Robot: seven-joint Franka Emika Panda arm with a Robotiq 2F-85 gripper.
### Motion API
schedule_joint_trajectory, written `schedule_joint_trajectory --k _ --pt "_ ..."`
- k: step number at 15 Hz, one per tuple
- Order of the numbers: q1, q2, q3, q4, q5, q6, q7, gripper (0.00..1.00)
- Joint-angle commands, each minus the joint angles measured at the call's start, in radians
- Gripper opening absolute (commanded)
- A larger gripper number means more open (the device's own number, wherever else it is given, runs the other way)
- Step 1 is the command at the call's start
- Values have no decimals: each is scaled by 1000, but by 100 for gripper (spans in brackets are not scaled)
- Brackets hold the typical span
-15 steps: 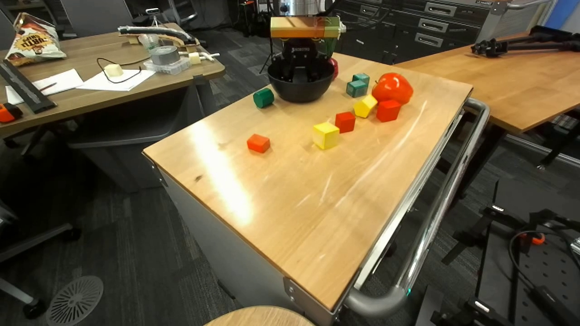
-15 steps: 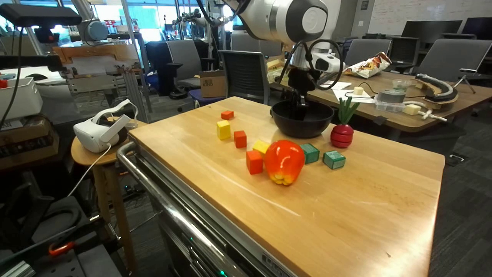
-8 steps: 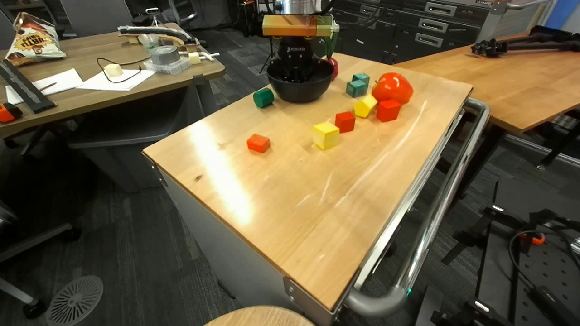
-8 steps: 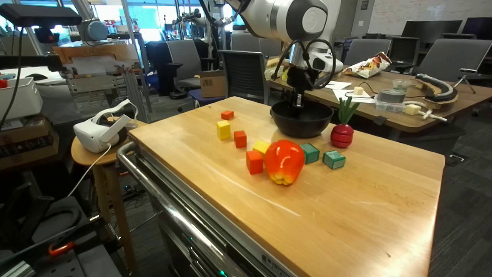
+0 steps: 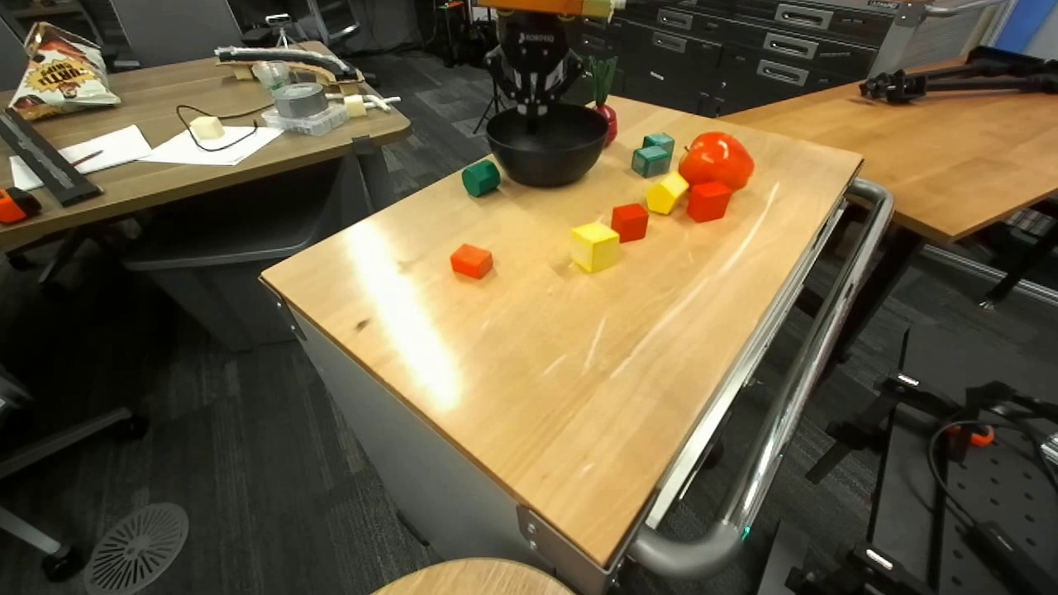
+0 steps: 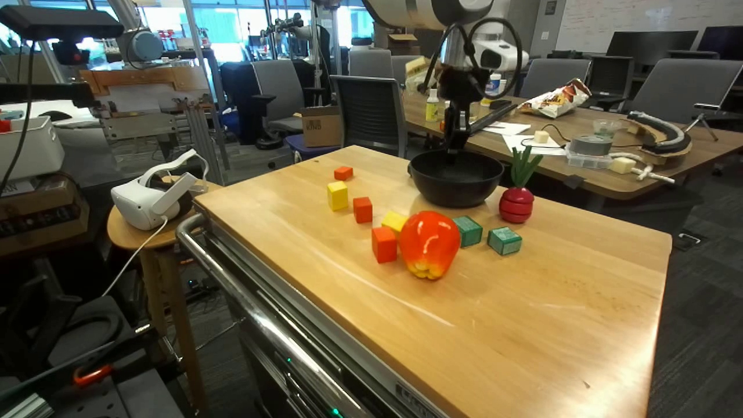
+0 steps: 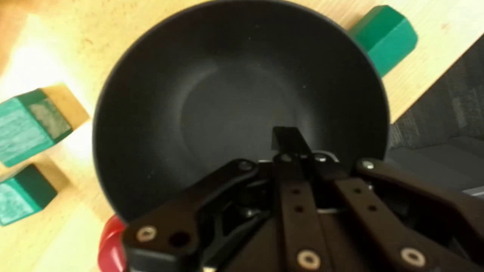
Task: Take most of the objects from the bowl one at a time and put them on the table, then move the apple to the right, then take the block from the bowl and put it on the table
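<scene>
Black bowl (image 5: 547, 153): upright on the wooden surface (image 5: 496, 347).
Gripper (image 7: 289, 138): jaws together, tips over the bowl's interior.
Green prism (image 5: 480, 178): just beside the bowl.
Two green blocks (image 6: 504, 241): near the apple (image 6: 430, 244).
Apple: red-orange, resting on the surface.
Three red blocks (image 5: 709, 202), two yellow blocks (image 5: 595, 247): scattered on the surface.
Toy radish (image 6: 516, 204): upright, beside the bowl.

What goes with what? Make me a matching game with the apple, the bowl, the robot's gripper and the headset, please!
Things:
1. apple
2. bowl
3. gripper
4. headset

Matches:
A. closed
B. sitting on a wooden stool
C. shiny red-orange
D. round and black

Right pairs: 1-C, 2-D, 3-A, 4-B
</scene>
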Motion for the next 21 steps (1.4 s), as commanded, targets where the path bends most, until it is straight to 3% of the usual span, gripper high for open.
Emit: schedule_joint_trajectory --k 1,5,6,7,9,10,13,21 --pt "-14 -218 18 -188 24 20 -96 4" --pt "-29 -422 64 -382 154 10 -276 7" --pt "-24 -469 70 -431 171 11 -327 30" --pt "-19 -518 76 -482 179 18 -378 32" --pt "-11 -607 92 -586 224 79 -463 47" --pt "-11 -483 76 -438 174 7 -376 30" --pt "-9 -574 89 -539 195 35 -427 47" --pt "-9 -584 89 -567 196 54 -440 47"
